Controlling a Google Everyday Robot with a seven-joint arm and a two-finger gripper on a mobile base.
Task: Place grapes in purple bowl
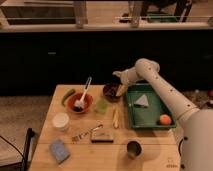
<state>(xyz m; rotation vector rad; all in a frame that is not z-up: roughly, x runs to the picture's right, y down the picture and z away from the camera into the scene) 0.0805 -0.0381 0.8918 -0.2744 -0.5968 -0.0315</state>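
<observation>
The purple bowl stands at the back middle of the wooden table, just left of the green tray. My gripper hangs over the bowl's right rim, at the end of the white arm that reaches in from the right. A dark shape under the gripper may be the grapes, but I cannot tell it apart from the bowl and the gripper.
An orange-red bowl with a white-handled brush stands left of the purple bowl, with a green vegetable beside it. The tray holds an orange fruit and a pale object. A white cup, blue sponge, fork and metal cup lie nearer.
</observation>
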